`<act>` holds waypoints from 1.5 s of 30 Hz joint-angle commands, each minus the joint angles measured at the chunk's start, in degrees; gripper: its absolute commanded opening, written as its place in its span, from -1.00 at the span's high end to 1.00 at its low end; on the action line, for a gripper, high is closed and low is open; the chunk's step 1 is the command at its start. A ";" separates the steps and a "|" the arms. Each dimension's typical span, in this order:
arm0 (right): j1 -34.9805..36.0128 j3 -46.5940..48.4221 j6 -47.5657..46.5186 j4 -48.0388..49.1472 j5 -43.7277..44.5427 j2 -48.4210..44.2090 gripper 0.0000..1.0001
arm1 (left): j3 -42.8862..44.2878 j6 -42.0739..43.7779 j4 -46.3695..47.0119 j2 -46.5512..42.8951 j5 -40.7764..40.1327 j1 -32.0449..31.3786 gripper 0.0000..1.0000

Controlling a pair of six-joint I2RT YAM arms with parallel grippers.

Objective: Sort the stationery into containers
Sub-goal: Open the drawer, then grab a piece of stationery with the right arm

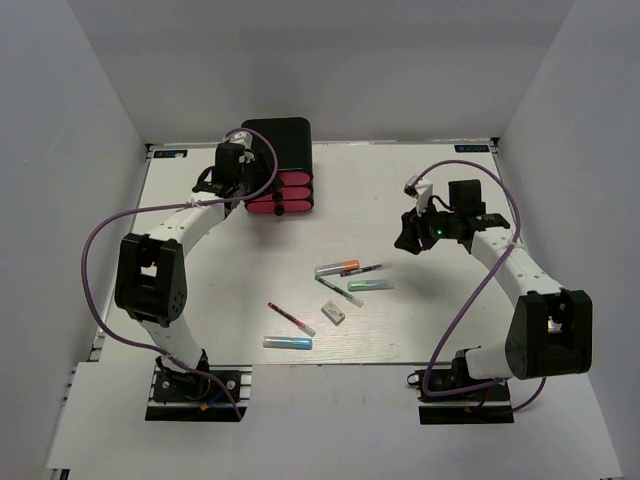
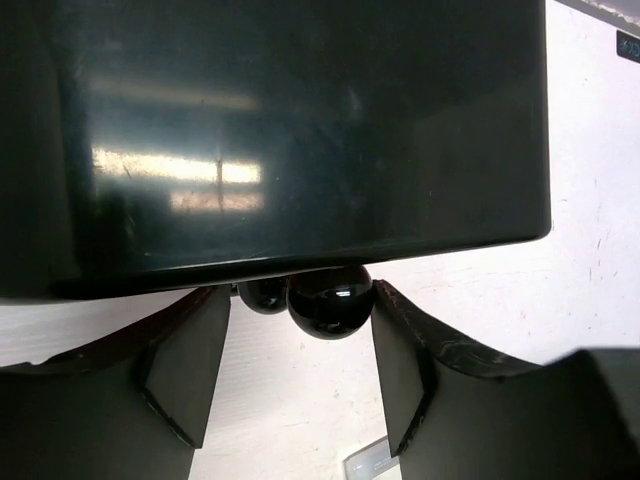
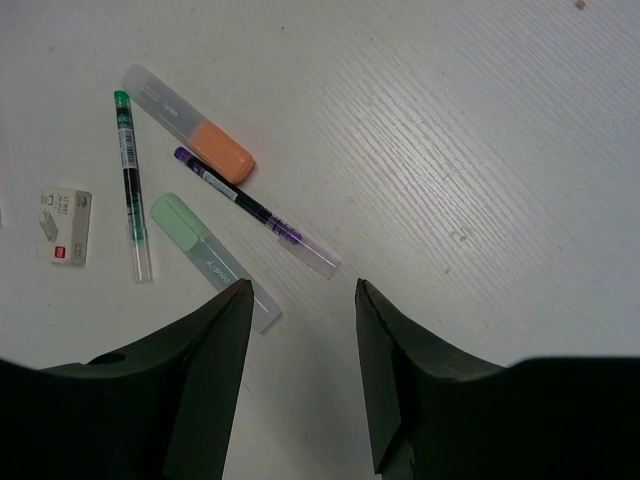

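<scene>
The black cabinet [image 1: 275, 140] with three pink-red drawers [image 1: 282, 193] stands at the back left. My left gripper [image 1: 243, 186] is open at the drawer fronts. In the left wrist view the jaws of the gripper [image 2: 300, 345] stand either side of a black knob [image 2: 330, 297]; the right finger is at the knob and the left is apart from it. A second knob [image 2: 262, 294] shows behind. My right gripper [image 1: 408, 240] [image 3: 300, 295] is open and empty above the table, just right of the pens. The orange-tipped marker [image 1: 337, 267] [image 3: 190, 122], thin dark pen [image 1: 365, 269] [image 3: 255, 212], green marker [image 1: 370, 286] [image 3: 210, 260], thin green pen [image 3: 130, 180] and white eraser [image 1: 334, 313] [image 3: 66, 226] lie mid-table.
A thin red pen [image 1: 290, 318] and a light blue marker [image 1: 287, 342] lie nearer the front edge. White walls enclose the table on the left, back and right. Purple cables loop off both arms.
</scene>
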 commanded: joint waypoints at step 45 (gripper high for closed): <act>11.07 0.74 -44.16 -18.97 -21.77 3.73 -0.69 | -13.09 7.48 -4.43 -20.50 6.29 -1.78 -0.74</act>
